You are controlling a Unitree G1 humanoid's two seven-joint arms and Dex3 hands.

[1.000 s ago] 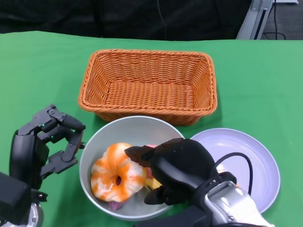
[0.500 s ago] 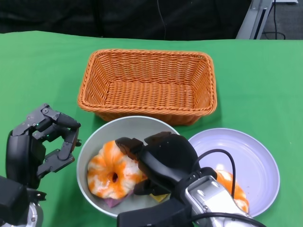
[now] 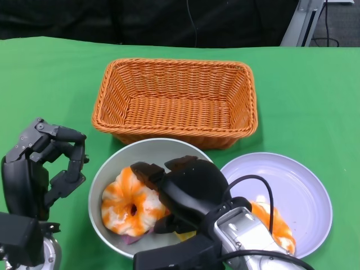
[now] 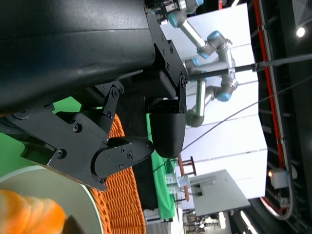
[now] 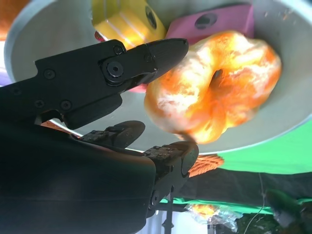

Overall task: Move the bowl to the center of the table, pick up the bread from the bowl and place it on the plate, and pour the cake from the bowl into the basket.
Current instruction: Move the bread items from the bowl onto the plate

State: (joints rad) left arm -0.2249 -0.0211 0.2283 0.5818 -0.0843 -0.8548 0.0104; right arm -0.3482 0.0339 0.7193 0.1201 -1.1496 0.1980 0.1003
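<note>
Orange bread point(image 3: 130, 202) in bowl point(image 3: 107, 178), seemingly ungripped.

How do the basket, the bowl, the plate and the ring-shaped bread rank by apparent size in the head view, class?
1. basket
2. and 3. bowl and plate: look about alike, and the right hand covers part of the bowl, so unranked
4. bread
</note>
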